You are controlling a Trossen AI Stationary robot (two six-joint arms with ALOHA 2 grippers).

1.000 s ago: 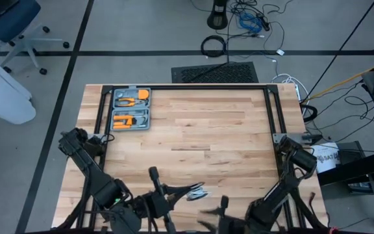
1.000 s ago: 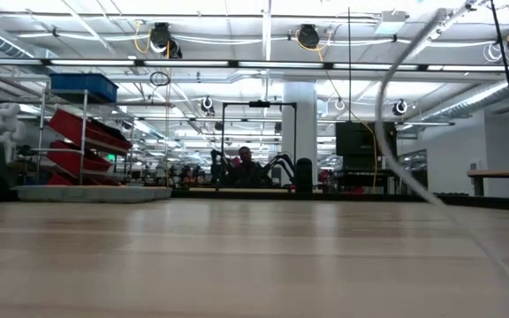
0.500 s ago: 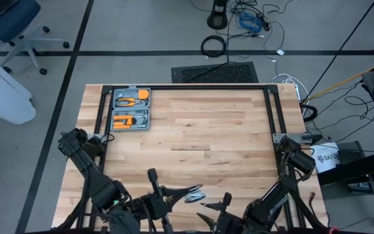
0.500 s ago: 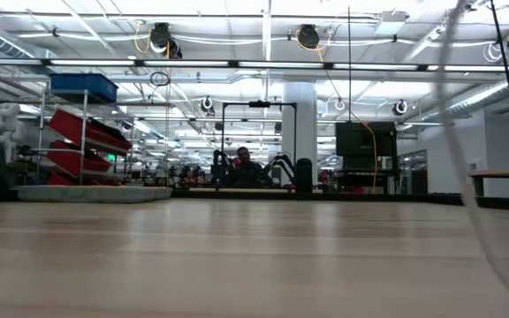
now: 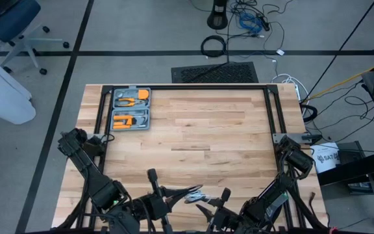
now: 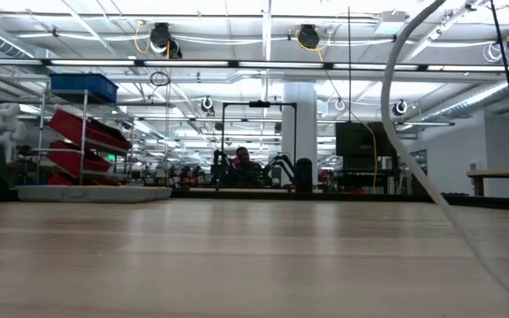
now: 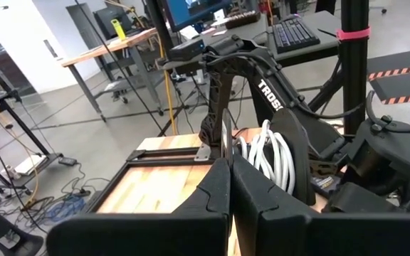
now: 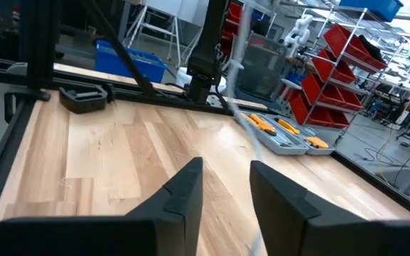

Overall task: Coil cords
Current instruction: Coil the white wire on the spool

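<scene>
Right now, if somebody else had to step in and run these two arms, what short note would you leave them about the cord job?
Left gripper: fingers shut, at the near table edge, with a bundle of white cord looped just beyond its fingers; whether it pinches the cord cannot be told.
Right gripper: fingers open, empty, beside the left one at the near edge.
Cord: part already gathered in loops near the left gripper; a loose strand hangs through the low view.
Grey tool case: far left corner of the table, untouched.
Done: some loops formed.
Left: gather the loose strand and finish the coil.
</scene>
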